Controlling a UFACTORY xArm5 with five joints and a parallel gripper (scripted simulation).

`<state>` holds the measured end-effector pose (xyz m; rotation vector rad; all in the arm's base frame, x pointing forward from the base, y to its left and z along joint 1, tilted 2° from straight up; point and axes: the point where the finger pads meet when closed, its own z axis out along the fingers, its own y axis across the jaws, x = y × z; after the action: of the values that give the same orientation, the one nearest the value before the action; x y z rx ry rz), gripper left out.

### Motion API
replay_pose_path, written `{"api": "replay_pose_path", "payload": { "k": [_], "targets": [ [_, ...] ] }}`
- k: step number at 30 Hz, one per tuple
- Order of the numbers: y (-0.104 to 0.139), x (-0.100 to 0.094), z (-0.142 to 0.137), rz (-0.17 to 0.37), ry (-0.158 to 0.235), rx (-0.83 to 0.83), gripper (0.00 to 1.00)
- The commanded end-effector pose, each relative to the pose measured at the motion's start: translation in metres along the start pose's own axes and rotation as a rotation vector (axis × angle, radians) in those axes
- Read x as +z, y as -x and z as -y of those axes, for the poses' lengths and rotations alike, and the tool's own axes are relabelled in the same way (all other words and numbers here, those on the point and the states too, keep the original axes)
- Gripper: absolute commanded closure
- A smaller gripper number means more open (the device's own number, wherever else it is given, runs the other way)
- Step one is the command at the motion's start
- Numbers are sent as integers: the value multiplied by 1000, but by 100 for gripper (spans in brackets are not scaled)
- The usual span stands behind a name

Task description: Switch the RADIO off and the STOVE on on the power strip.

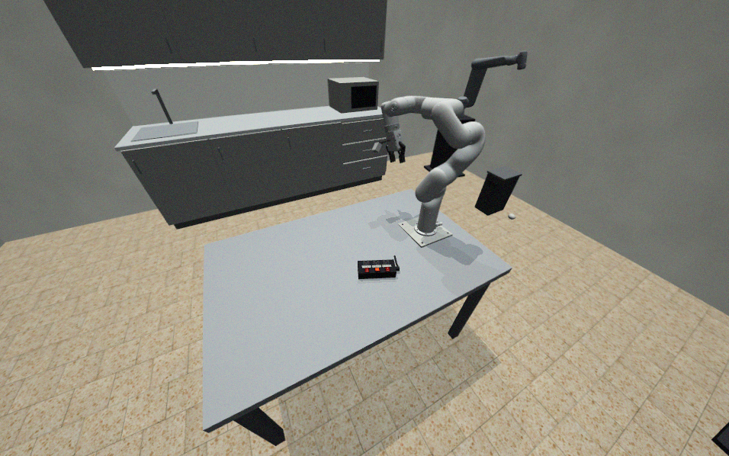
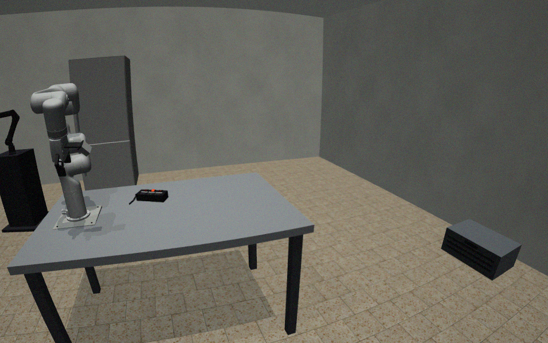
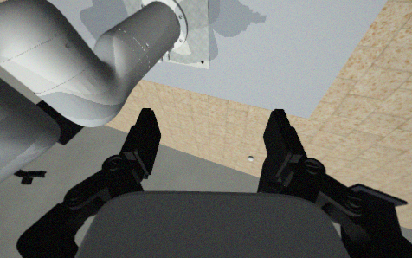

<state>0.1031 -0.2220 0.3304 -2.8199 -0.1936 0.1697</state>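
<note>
A black power strip (image 1: 377,267) (image 2: 151,195) lies flat on the grey table (image 1: 279,300) (image 2: 194,222), right way up, a short way in front of the arm's base. It carries three small switches in a row with red-orange marks; their labels are too small to read. A short black cord end sticks out at the side nearer the base. My gripper (image 1: 397,155) (image 2: 59,166) (image 3: 211,122) is open and empty. It hangs high in the air above the table near its far edge, far from the strip. The wrist view shows the floor and the table corner, not the strip.
The arm's base plate (image 1: 425,234) (image 2: 77,218) is bolted near the table's edge. A kitchen counter (image 1: 258,155) with a microwave stands behind. A black stand (image 2: 20,190), a fridge (image 2: 105,121) and a dark box (image 2: 480,247) stand on the floor around the table.
</note>
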Motion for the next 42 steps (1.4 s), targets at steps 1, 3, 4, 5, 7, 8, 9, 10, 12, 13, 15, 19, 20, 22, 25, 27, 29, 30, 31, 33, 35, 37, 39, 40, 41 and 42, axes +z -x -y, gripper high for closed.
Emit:
{"api": "replay_pose_path", "payload": {
  "k": [1, 3, 4, 5, 7, 8, 9, 10, 12, 13, 15, 19, 20, 22, 25, 27, 29, 30, 31, 33, 35, 37, 39, 40, 41, 42],
  "targets": [
    [0, -1, 0, -1, 3, 0, 0],
    [0, -1, 0, -1, 3, 0, 0],
    [0, -1, 0, -1, 3, 0, 0],
    [0, -1, 0, -1, 3, 0, 0],
    [0, -1, 0, -1, 3, 0, 0],
    [0, -1, 0, -1, 3, 0, 0],
    [0, -1, 0, -1, 3, 0, 0],
    [0, -1, 0, -1, 3, 0, 0],
    [0, -1, 0, -1, 3, 0, 0],
    [0, -1, 0, -1, 3, 0, 0],
    [0, -1, 0, -1, 3, 0, 0],
    [0, -1, 0, -1, 4, 0, 0],
    [-1, -1, -1, -1, 6, 1, 0],
    [-5, 1, -4, 1, 14, 3, 0],
    [-19, 7, -12, 4, 45, 9, 0],
    [-36, 14, -20, 4, 78, 16, 0],
    [-59, 24, -29, -1, 122, 25, 0],
    [-73, 30, -33, -6, 148, 30, 0],
    [-73, 30, -33, -6, 148, 30, 0],
    [-88, 37, -37, -14, 175, 34, 0],
    [-105, 44, -39, -25, 203, 39, 0],
    [-124, 52, -41, -39, 232, 44, 0],
    [-143, 61, -41, -58, 261, 48, 0],
    [-143, 61, -41, -58, 261, 48, 0],
    [-164, 70, -39, -80, 289, 52, 0],
    [-164, 70, -39, -80, 289, 52, 0]
  ]
}}
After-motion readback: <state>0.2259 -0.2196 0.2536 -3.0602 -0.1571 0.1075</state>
